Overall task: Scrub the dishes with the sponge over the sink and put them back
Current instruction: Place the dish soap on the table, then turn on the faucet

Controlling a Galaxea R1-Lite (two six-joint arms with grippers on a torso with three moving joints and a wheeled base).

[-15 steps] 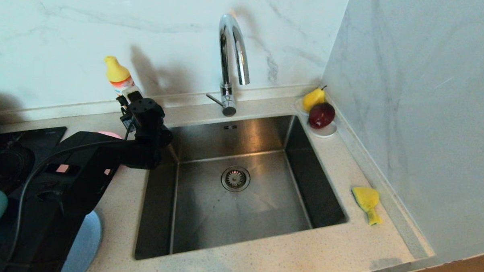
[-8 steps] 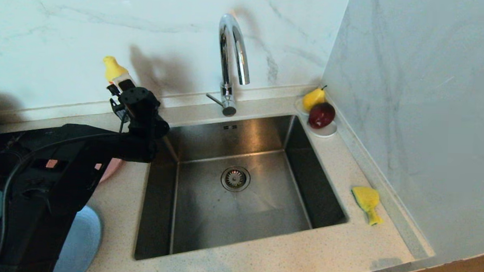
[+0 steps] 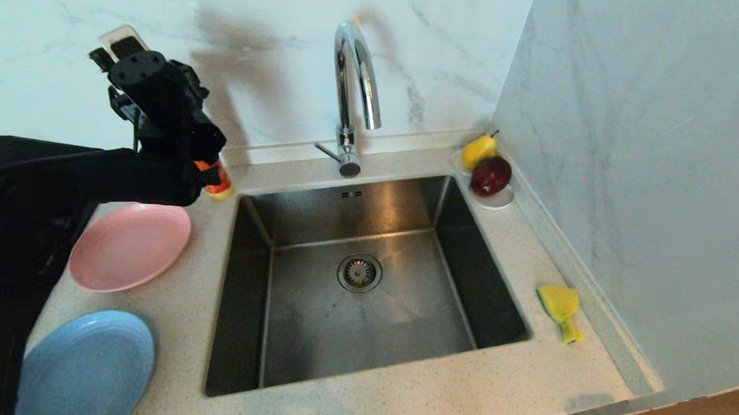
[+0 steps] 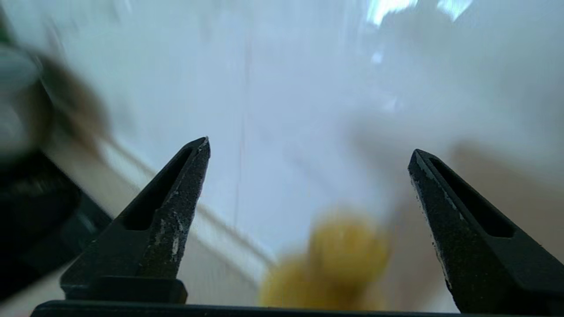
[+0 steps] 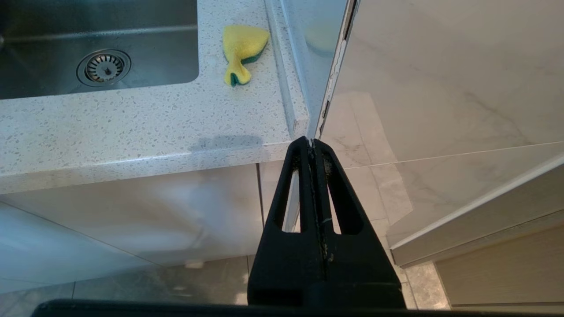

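Dishes lie on the worktop (image 3: 399,411) to the left of the sink (image 3: 365,318): the pink plate (image 3: 128,245) beside the rear left corner of the basin, the light blue plate (image 3: 87,363) nearer to the robot; both rest flat and apart from each other, so each one can be taken by its rim. The teal bowl is not visible. The sponge (image 3: 559,307) lies on the right strip of the worktop, well apart from the plates, near the side wall; the right wrist view shows it (image 5: 241,49) alone there, free to be picked up. The left tool (image 4: 308,176) is raised above the rear left of the worktop, over a bottle (image 3: 218,181) with a yellow top; its fingers stand wide apart and hold nothing. The right tool (image 5: 313,145) is held above the level of the worktop, in front of the cabinet, fingers pressed together and empty; I judge this arm as parked. The basin itself is empty under the tap (image 3: 355,90), ready for scrubbing.
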